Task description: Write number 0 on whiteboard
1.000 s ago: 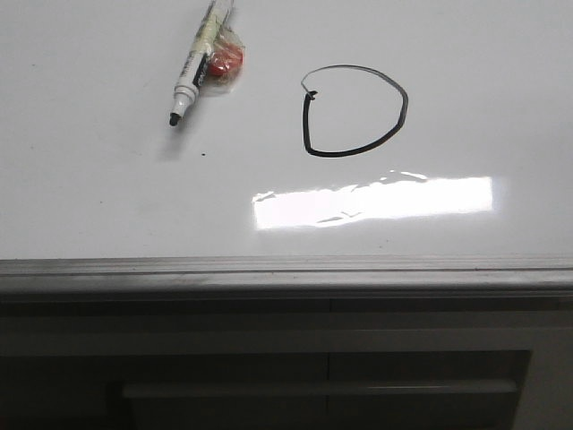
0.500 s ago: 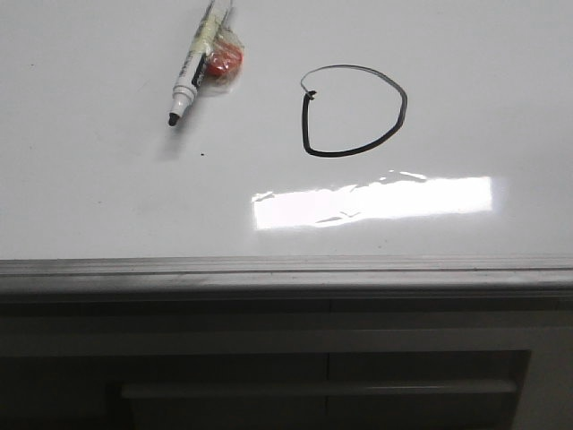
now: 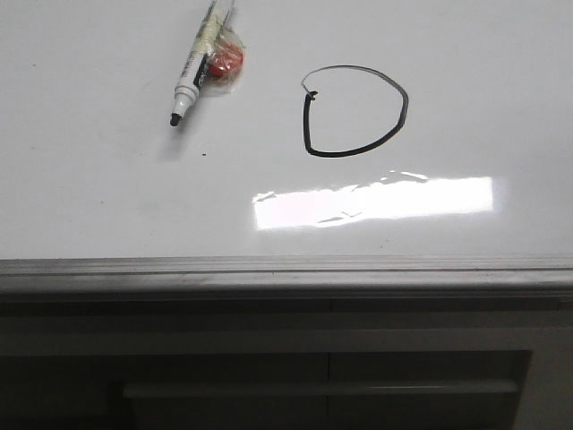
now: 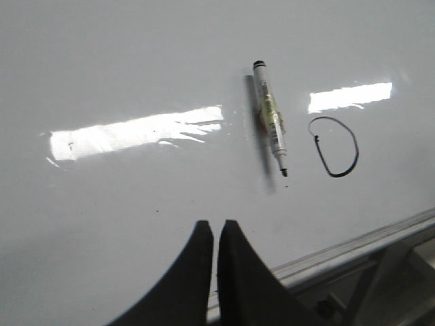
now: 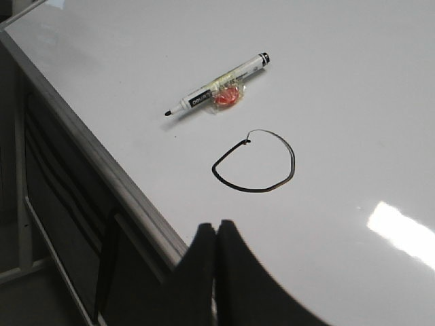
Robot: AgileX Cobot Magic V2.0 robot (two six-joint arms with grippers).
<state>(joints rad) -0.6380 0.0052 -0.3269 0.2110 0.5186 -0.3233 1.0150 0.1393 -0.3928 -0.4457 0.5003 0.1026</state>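
The number 0 [image 3: 354, 111] is a black D-like marker loop on the whiteboard [image 3: 107, 197]; it also shows in the left wrist view [image 4: 334, 147] and the right wrist view [image 5: 253, 161]. A white marker [image 3: 199, 58] with a red piece in a clear wrapper beside it lies flat on the board left of the loop, uncapped tip toward the near edge. It shows in the left wrist view [image 4: 270, 115] and the right wrist view [image 5: 216, 92]. My left gripper [image 4: 217, 225] is shut and empty above the board near its edge. My right gripper [image 5: 217, 226] is shut and empty over the board's edge. Neither gripper shows in the front view.
The board's grey metal edge strip [image 3: 286, 271] runs along the front. Below it is a dark cabinet front [image 3: 322, 376] with a handle bar. A tiny black speck [image 3: 203, 154] lies on the board below the marker tip. Bright light reflections [image 3: 372, 202] lie on the board.
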